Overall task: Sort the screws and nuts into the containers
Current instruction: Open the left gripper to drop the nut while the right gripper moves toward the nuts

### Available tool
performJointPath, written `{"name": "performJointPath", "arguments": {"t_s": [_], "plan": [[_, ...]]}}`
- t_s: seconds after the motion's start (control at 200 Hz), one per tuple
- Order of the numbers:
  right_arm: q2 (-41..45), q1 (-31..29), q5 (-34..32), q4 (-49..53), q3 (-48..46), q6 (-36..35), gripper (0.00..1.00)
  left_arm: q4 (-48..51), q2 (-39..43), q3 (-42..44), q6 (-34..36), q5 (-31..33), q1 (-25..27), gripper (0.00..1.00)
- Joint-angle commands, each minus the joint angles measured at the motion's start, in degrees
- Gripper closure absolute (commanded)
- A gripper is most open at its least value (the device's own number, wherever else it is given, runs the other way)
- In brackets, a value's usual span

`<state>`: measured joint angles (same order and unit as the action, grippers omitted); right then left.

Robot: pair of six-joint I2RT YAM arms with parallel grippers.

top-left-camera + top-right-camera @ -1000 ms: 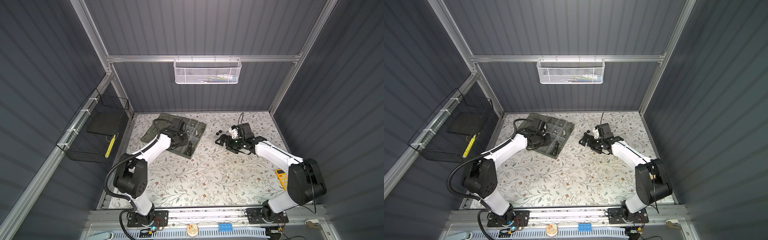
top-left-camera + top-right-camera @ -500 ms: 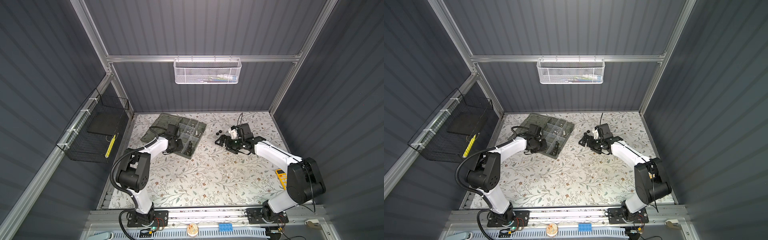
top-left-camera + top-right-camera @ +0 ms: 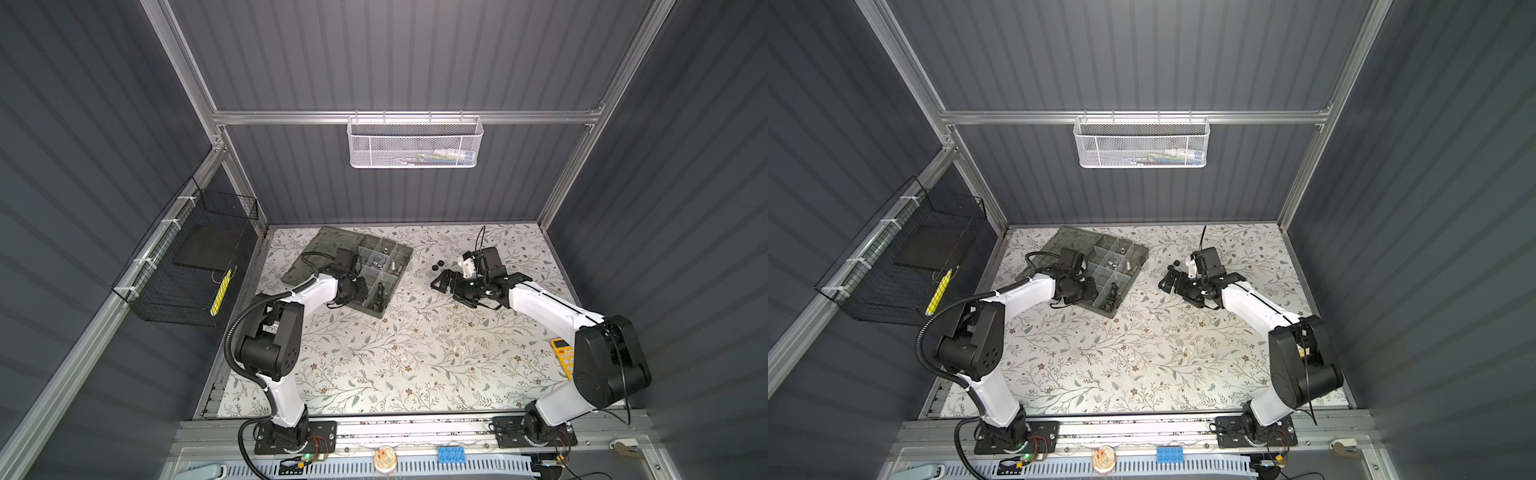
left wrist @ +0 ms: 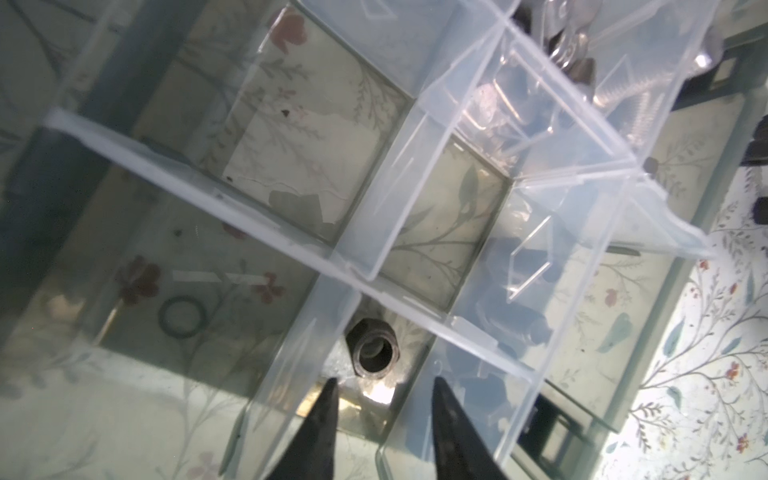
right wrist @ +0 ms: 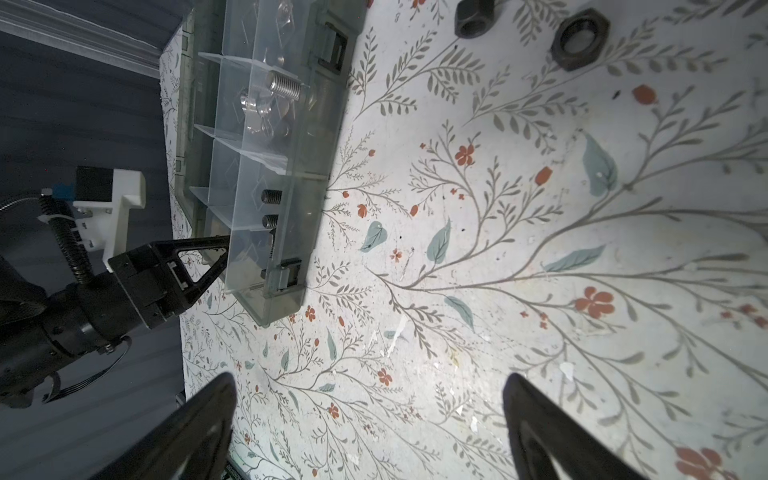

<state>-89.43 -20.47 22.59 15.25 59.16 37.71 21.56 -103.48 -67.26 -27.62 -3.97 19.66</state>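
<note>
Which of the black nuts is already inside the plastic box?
The black hexagonal nut lying in a compartment of the translucent organizer box, ahead of the left gripper. The other two black nuts lie on the floral tablecloth.

We see a robotics lab test cell: dark grey ribbed wall panels [image 3: 395, 62] in a silver aluminium profile frame [image 3: 291, 117], and two white-and-black robot arms [image 3: 309, 291] bolted to a metal rail [image 3: 415, 426] along the near edge of a floral-patterned tabletop [image 3: 415, 357].

Hanging: white mesh basket [image 3: 414, 143], rear rail [image 3: 286, 117]; black wire basket [image 3: 183, 270], left wall [image 3: 83, 158].
</note>
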Motion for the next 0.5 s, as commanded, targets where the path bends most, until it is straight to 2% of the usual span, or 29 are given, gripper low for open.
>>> {"name": "performJointPath", "arguments": {"t_s": [0.0, 0.16, 0.18, 0.28, 0.44, 0.495], "plan": [[-0.26, -0.05, -2.13, 2.35, 1.66, -1.92, 0.01, 4.84, 0.79, -0.26, 0.63, 0.10, -0.50, 0.55], [-0.12, 0.58, -2.81, 4.47, 3.86, -3.47, 0.01, 6.26, 2.77, -1.56, 1.06, 0.14, -0.45, 0.49], [-0.18, 0.65, -4.79, 4.60, 4.12, -3.58, 0.01, 6.37, 3.06, -1.68, 1.07, 0.18, -0.42, 0.48], [-0.32, 0.87, -5.98, 5.52, 5.45, -4.49, 0.01, 7.39, 4.74, -2.42, 1.21, 0.29, -0.41, 0.43], [-1.46, 1.05, -9.27, 6.68, 8.13, -6.08, 0.01, 8.27, 7.75, -3.47, 1.20, -0.78, -0.41, 0.31], [-2.32, 1.22, -10.46, 8.14, 9.33, -6.61, 0.01, 8.15, 8.66, -3.80, 1.08, -1.83, -0.41, 0.24]]}}
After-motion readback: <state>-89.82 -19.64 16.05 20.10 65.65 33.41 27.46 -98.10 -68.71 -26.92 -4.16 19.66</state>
